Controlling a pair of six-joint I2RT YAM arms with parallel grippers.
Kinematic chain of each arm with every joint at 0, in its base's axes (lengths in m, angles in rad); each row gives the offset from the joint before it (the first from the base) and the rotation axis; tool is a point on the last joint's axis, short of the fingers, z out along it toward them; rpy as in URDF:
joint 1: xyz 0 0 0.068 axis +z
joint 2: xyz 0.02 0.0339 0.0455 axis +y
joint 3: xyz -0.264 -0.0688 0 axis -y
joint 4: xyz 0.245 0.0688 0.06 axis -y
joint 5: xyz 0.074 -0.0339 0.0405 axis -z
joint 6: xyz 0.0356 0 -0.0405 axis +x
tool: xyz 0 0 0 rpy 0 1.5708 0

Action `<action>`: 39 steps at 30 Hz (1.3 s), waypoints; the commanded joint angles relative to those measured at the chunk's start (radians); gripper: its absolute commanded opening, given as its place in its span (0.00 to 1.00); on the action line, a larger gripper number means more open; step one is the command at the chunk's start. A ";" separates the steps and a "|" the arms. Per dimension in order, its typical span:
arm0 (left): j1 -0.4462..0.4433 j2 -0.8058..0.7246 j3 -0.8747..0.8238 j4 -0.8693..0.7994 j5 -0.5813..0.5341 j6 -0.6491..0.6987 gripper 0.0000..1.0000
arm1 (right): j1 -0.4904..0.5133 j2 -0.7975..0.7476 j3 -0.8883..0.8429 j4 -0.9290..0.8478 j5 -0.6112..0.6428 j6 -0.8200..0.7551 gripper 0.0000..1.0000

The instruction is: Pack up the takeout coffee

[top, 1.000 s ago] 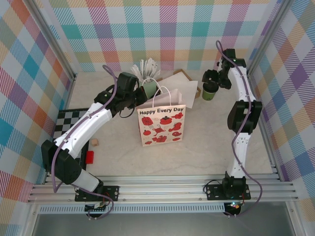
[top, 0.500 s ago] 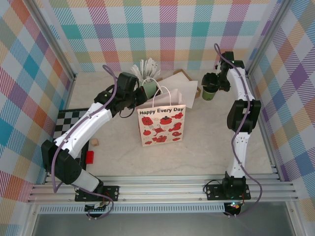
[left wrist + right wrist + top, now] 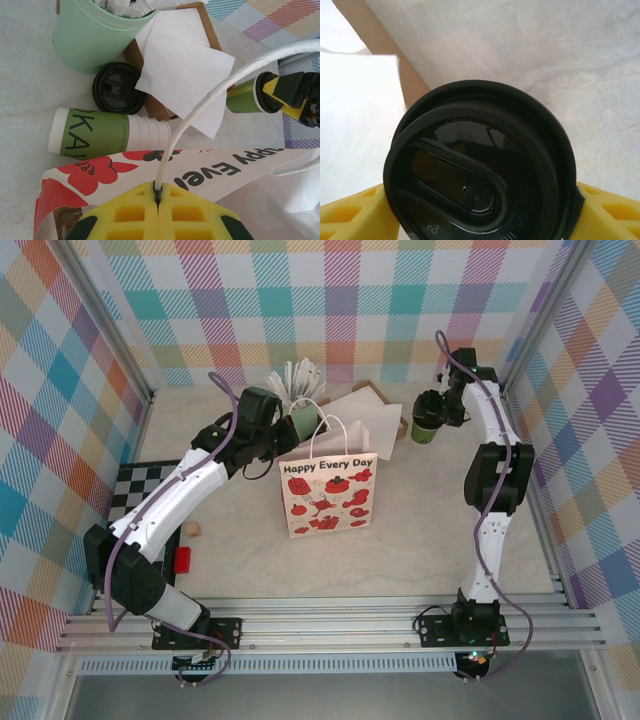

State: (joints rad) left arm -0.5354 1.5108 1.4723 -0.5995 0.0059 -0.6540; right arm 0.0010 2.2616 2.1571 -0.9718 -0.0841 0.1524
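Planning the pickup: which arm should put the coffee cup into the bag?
Probably right. The right tool straddles the coffee cup at its lid, while the left tool is shut on the bag handle, so it is occupied.

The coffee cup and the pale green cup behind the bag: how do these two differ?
Colour: the coffee cup is dark green; the pale cup is mint.
Top: the coffee cup wears a black lid; the pale cup is open and holds white-wrapped sticks.
Handling: the right gripper straddles the coffee cup; no gripper is at the pale cup.
Both stand upright on the table.
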 commanded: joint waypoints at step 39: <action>-0.004 -0.034 -0.040 -0.003 0.014 0.064 0.00 | 0.160 -0.763 -1.016 0.141 -0.050 0.104 0.94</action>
State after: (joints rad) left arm -0.5354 1.4948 1.4487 -0.5919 0.0101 -0.6086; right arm 0.1516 1.5063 1.1526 -0.7967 -0.1463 0.2485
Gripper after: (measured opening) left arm 0.035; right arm 0.918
